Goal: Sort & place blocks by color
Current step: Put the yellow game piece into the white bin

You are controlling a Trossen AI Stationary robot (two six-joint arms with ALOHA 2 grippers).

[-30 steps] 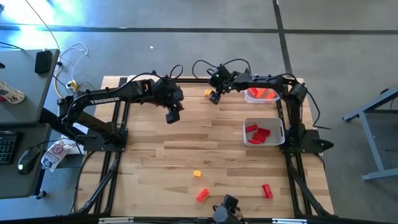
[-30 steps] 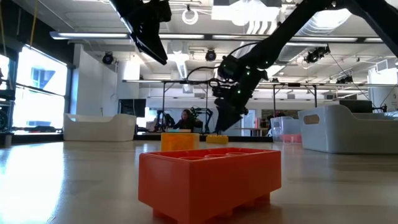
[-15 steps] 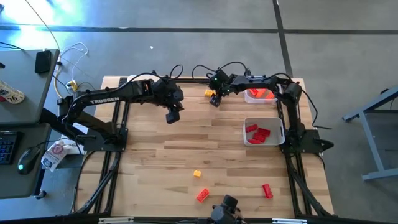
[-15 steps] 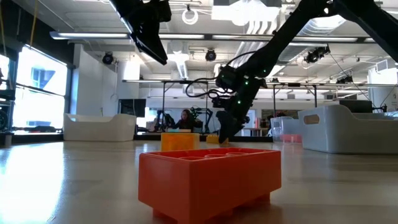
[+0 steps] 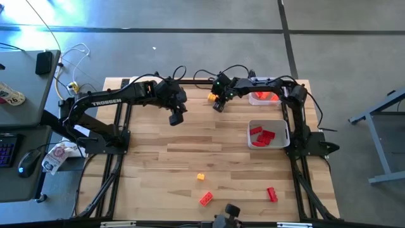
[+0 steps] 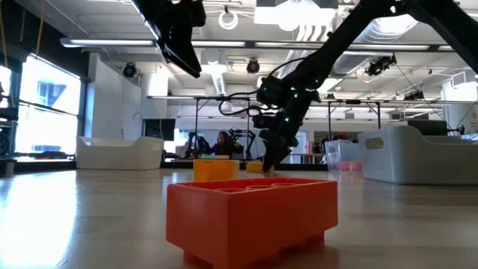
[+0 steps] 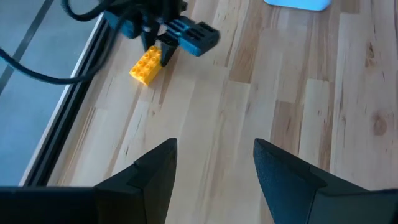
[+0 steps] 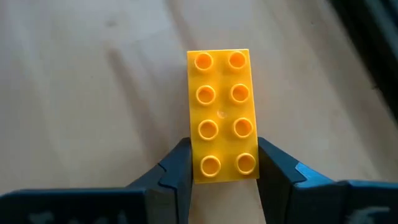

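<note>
A yellow block with eight studs lies flat on the wood near the table's far edge, and my right gripper is shut on it. My left gripper hangs open above the table's middle left, touching nothing. Its wrist view shows the same yellow block under the right gripper. Other blocks lie near the front edge: a small yellow one, an orange one and a red one. My right gripper pinches the yellow block's two long sides between its two fingers, at the end nearest the gripper. The fingers slant steeply down from the table's right and lie across the block. The block lies flat on the table, studs up.
A white tray holding red blocks stands at the right. Beyond it, at the far right corner, a second tray holds orange-red blocks. The orange block fills the foreground of the low view. Bare wood spans the table's middle.
My right gripper has come down and a little toward the table's front, onto the yellow block by the far edge, and has taken hold of it. The block has stayed where it lay.
</note>
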